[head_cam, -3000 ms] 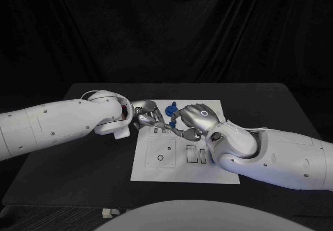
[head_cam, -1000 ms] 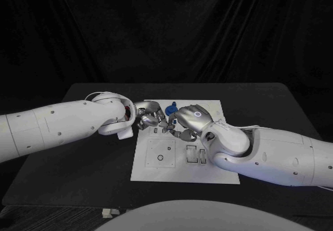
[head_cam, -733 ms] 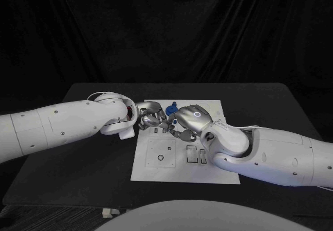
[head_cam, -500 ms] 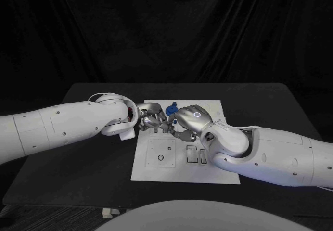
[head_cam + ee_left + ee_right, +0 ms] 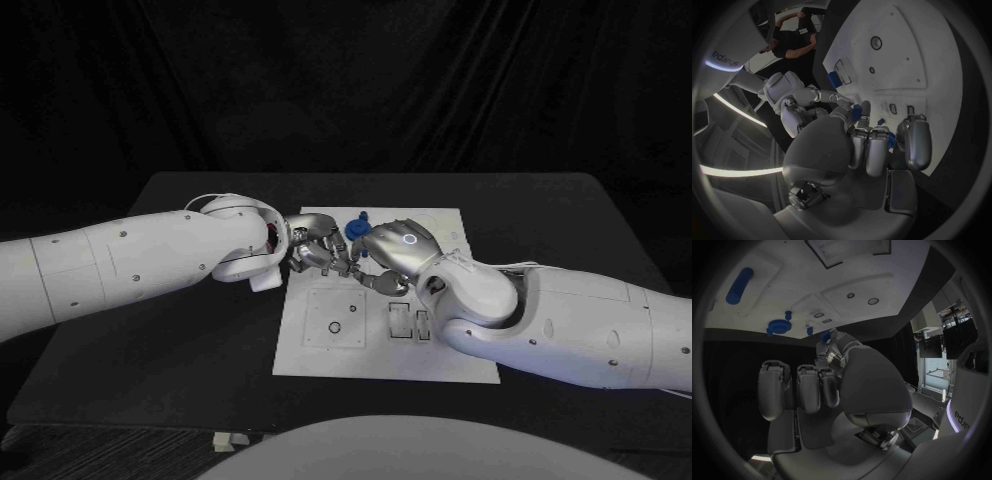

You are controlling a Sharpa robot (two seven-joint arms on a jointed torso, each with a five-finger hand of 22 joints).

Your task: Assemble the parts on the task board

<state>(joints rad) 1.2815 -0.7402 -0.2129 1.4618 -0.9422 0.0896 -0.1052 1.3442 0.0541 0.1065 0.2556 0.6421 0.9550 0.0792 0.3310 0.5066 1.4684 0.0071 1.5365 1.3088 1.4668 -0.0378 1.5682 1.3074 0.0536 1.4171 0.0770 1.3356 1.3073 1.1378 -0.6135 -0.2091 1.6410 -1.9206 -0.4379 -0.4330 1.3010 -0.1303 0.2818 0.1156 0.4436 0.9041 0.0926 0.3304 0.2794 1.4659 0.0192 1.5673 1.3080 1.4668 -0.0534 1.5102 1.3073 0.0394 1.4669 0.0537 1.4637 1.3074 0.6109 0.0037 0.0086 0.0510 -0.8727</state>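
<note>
The black worktop (image 5: 173, 340) is carrying the flat white task board (image 5: 378, 362). Over its far end the silver left hand (image 5: 307, 247) and silver right hand (image 5: 392, 252) are crowding together. The left fingers (image 5: 869, 150) are curling around a small blue plastic part (image 5: 891, 142); whether the right fingers (image 5: 809, 386) are pinching anything, I cannot tell. A blue round knobbed part (image 5: 779, 325) is sitting close by. The hands are risking collision, knocking that piece or dropping the held part short of its slot.
</note>
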